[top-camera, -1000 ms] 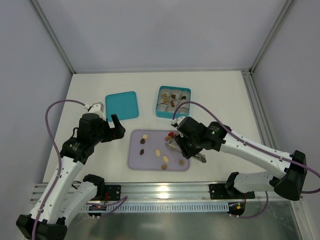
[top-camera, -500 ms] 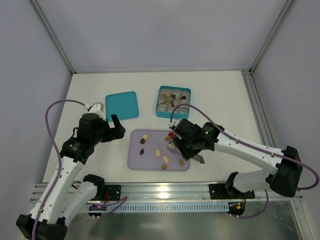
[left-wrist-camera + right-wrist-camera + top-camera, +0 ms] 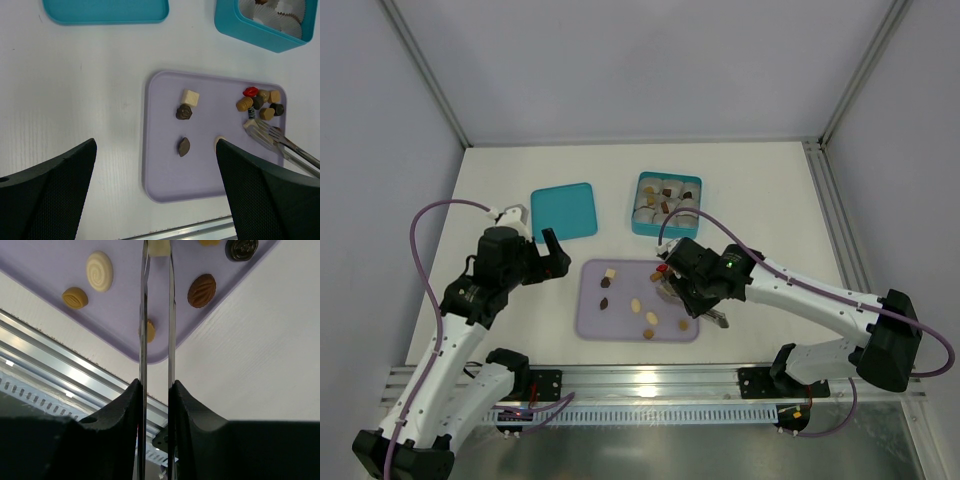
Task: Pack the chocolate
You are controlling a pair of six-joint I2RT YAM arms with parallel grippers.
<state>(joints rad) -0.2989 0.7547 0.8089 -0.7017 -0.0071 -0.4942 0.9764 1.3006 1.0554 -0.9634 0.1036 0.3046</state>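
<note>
Rt pincer (image 3: 156,388) – tongs (image 3: 144,315) flank square cream chocolate (image 3: 159,247).

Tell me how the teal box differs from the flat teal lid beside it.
The box has tall walls; the lid is shallow and flat. The box holds white paper cups; the lid holds nothing. Both are teal, rounded at the corners, and sit on the white table.

White arms (image 3: 445,340) with black joints (image 3: 500,250), black pincers (image 3: 156,142) and looping purple cables (image 3: 450,204).
</note>
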